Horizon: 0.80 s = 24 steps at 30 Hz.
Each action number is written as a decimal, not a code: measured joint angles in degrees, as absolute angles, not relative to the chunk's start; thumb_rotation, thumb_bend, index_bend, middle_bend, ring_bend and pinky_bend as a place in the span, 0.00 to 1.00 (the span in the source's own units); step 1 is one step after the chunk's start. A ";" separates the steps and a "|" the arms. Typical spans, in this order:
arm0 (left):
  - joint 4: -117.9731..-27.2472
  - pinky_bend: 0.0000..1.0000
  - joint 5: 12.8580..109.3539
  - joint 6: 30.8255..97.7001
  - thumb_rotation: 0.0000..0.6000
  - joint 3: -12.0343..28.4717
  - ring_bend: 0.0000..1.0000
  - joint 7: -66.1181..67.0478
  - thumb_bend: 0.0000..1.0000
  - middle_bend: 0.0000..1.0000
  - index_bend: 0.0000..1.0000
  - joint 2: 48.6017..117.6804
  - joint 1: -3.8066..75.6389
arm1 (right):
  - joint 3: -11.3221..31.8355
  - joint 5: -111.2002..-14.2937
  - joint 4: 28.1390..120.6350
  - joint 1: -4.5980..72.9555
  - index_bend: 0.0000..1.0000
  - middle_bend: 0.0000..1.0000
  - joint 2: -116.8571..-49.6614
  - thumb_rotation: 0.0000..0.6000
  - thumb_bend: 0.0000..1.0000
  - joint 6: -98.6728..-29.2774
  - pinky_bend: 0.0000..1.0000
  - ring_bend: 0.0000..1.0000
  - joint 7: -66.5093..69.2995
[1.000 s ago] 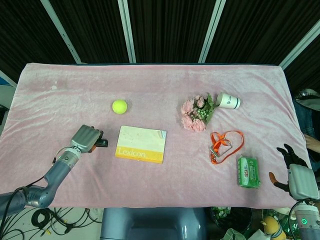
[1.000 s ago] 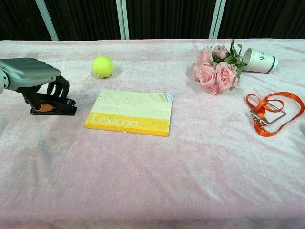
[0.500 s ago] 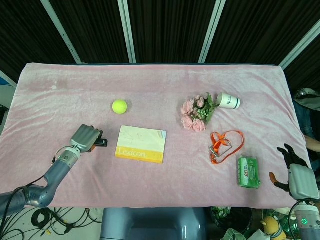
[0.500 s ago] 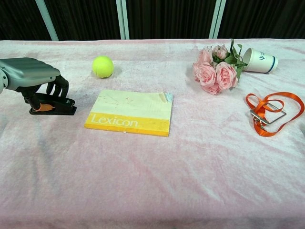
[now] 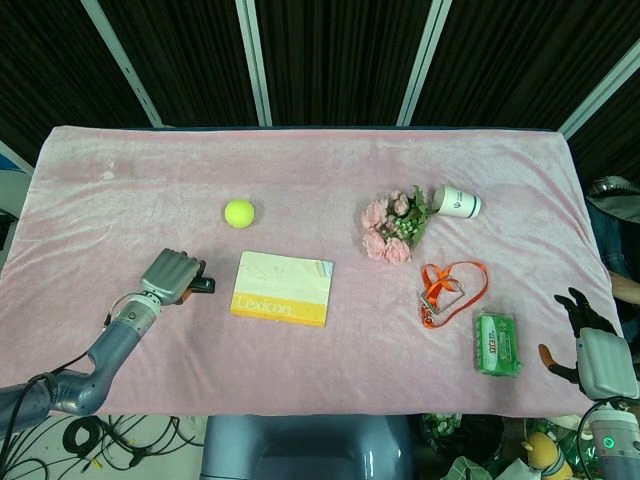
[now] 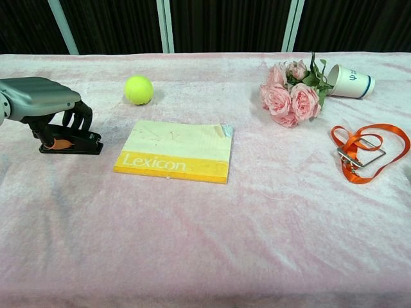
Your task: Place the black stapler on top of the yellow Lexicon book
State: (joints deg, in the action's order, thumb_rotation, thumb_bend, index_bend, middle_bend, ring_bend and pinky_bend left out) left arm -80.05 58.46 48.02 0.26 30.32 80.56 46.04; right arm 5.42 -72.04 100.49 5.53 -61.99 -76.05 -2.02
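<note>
The black stapler lies on the pink cloth, left of the yellow Lexicon book. My left hand arches over the stapler's left end and grips it with dark fingers curled down around it. In the head view the stapler pokes out from under the left hand, a short gap from the book, whose top is bare. My right hand hangs off the table's right edge, fingers apart and holding nothing.
A tennis ball sits behind the book. Pink roses, a tipped paper cup and an orange lanyard lie to the right. A green packet rests near the front right edge.
The left hand and stapler have not moved. The right hand has not moved.
</note>
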 measured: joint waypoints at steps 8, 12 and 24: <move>-80.39 0.53 59.08 48.29 1.00 0.63 0.40 29.52 0.46 0.54 0.52 80.30 45.87 | 5.45 -71.96 100.54 5.50 0.17 0.06 -61.97 1.00 0.25 -76.07 0.21 0.19 -1.99; -82.12 0.53 61.70 50.91 1.00 2.16 0.40 28.25 0.46 0.54 0.52 79.74 45.99 | 5.47 -71.80 100.56 5.49 0.17 0.06 -61.96 1.00 0.25 -76.03 0.21 0.19 -1.96; -87.99 0.53 60.02 50.27 1.00 7.72 0.40 31.02 0.46 0.54 0.52 81.97 51.38 | 5.49 -71.59 100.75 5.46 0.17 0.06 -61.89 1.00 0.26 -76.02 0.21 0.19 -2.09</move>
